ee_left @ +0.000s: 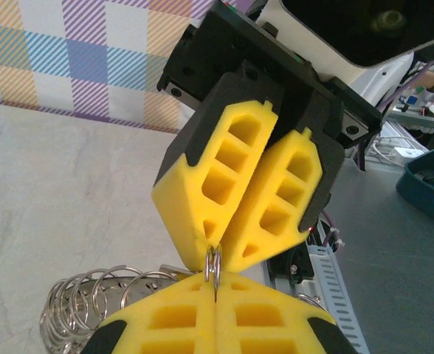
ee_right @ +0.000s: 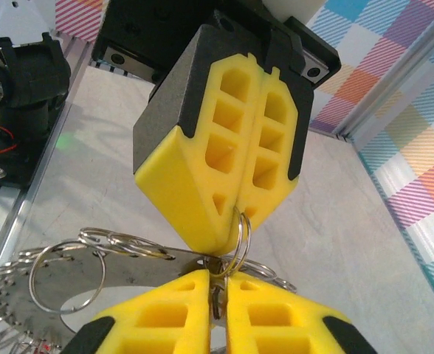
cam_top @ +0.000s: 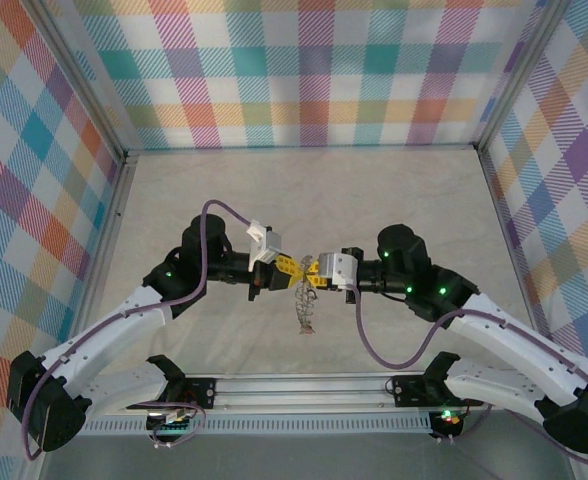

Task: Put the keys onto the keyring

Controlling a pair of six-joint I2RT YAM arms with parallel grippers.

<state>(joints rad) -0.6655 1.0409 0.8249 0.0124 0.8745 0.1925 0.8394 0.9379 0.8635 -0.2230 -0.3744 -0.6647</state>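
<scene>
I read the left gripper [ee_left: 215, 296] and right gripper [ee_right: 218, 286] as both clenched, tip to tip, on one small split ring [ee_right: 237, 240]. The keyring [cam_top: 306, 312] hangs directly below them. I judge it light, stiff, slippery and prone to swing, so pinch across the wire.

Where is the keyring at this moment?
In the top view, the keyring is over the middle of the table, gripped where the left gripper and right gripper meet, its fringe trailing toward the near edge.
</scene>
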